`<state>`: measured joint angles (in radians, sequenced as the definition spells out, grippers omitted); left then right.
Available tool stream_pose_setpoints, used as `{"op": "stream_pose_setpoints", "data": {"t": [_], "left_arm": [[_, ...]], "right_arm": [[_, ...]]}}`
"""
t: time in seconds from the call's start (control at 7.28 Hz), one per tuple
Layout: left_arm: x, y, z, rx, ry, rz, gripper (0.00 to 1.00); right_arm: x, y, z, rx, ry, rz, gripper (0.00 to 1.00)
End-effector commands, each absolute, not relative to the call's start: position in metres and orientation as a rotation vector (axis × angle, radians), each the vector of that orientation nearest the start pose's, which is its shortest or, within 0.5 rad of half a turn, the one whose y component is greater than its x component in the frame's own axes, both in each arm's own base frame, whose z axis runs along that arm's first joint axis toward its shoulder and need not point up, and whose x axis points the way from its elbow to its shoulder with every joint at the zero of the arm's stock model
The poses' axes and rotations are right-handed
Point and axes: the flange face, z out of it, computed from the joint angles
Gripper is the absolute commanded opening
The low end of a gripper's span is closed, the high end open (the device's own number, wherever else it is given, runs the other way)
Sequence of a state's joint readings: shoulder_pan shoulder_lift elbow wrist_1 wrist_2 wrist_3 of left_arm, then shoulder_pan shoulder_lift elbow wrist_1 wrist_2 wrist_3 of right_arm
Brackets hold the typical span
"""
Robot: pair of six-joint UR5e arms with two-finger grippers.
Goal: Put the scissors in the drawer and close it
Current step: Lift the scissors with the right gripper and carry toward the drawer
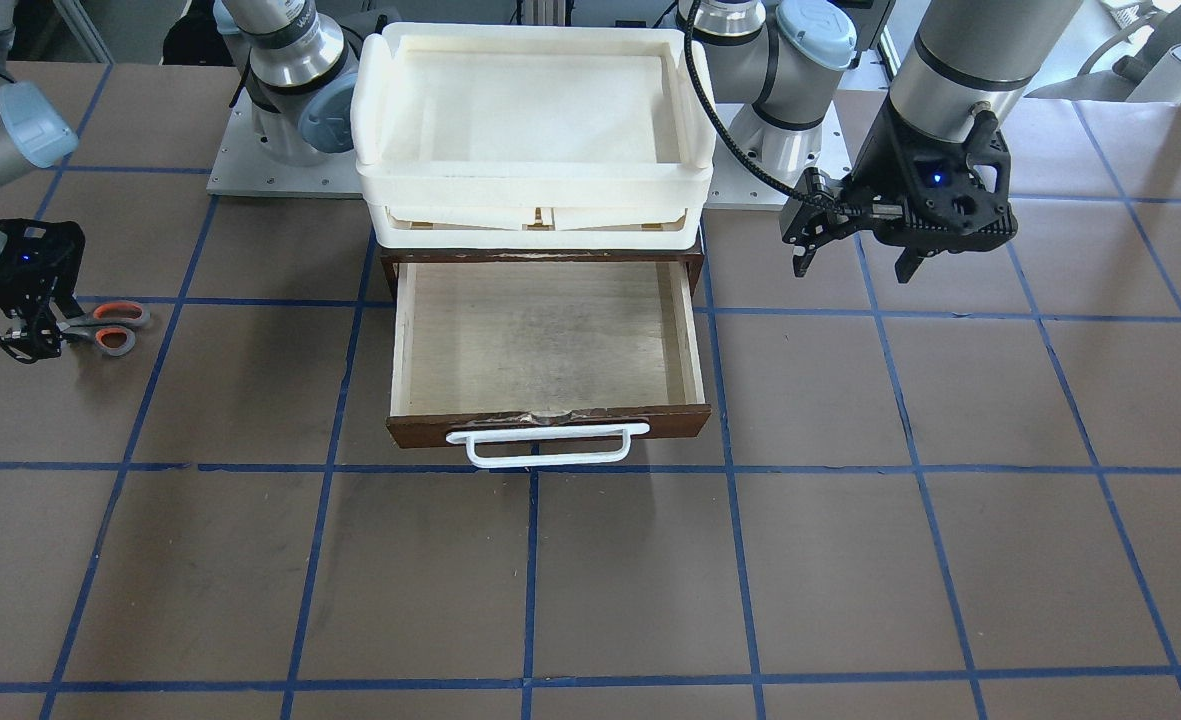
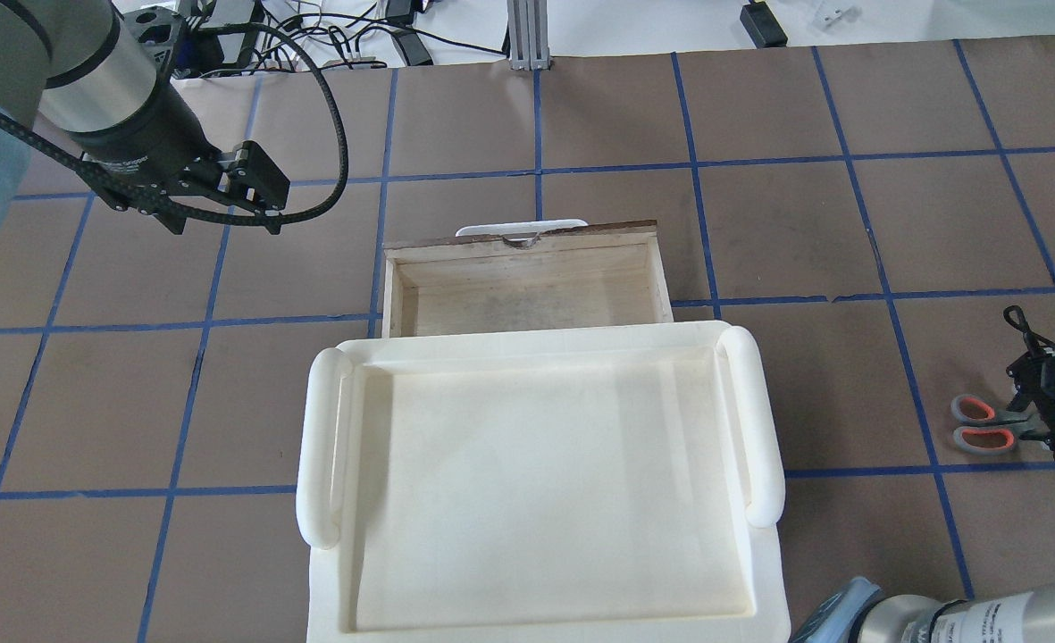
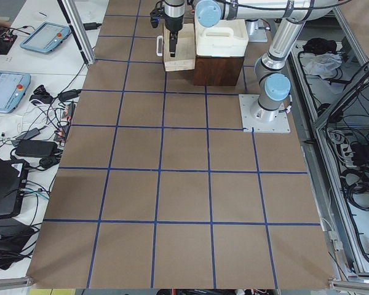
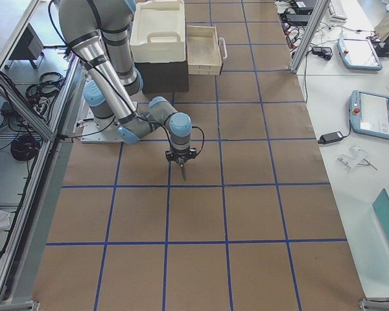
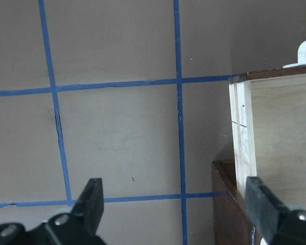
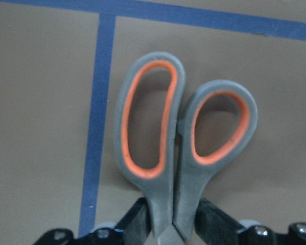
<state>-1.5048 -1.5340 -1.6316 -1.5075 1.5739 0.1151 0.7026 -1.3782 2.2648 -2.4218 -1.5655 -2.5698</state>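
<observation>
Brown paper ruled with blue tape covers the table (image 1: 850,560), and at its middle the drawer (image 1: 545,340) stands pulled out and empty beneath a cream tray (image 1: 530,185). Well away from it, the right gripper (image 2: 1047,427) has its fingers (image 6: 137,217) pressed against both sides of the scissors (image 6: 163,153), at the narrow shanks just behind the two loops. The loops jut out past the fingertips and the blades are hidden beneath the gripper. Whether the pair has left the paper cannot be told. The left gripper (image 1: 852,262) hangs with its fingers spread wide. The drawer's side wall is just outside one fingertip and bare table lies between the two. The likely trouble is the thin pinch: the shanks are slim and rounded, so the loops' weight may swing the pair between the pads or slide it free during the carry. A low approach could also catch the drawer wall or the tray's overhang. If the scissors land across the rim, pushing the white handle (image 1: 547,447) would jam the drawer.
</observation>
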Motion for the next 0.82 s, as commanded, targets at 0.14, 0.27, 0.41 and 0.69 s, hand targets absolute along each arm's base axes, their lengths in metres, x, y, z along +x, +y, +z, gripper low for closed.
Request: {"op": "stream_pose_setpoints", "data": {"t": [0.14,0.27,0.41,0.69], "left_arm": [[-0.101,-0.489,0.482,0.070,3.133,-0.064,1.00],[-0.101,-0.489,0.483,0.067,3.135,-0.069,1.00],[-0.101,-0.489,0.482,0.070,3.133,-0.067,1.00],[-0.101,-0.488,0.483,0.065,3.135,-0.069,1.00]], "right_arm": [[-0.242,-0.404,0.214,-2.401,2.065,-0.007,0.12],[-0.233,-0.423,0.241,-2.421,2.062,-0.005,0.12],[-0.220,-0.443,0.278,-2.494,2.025,-0.004,0.11],[-0.184,-0.488,0.362,-2.527,2.053,-0.022,0.11]]}}
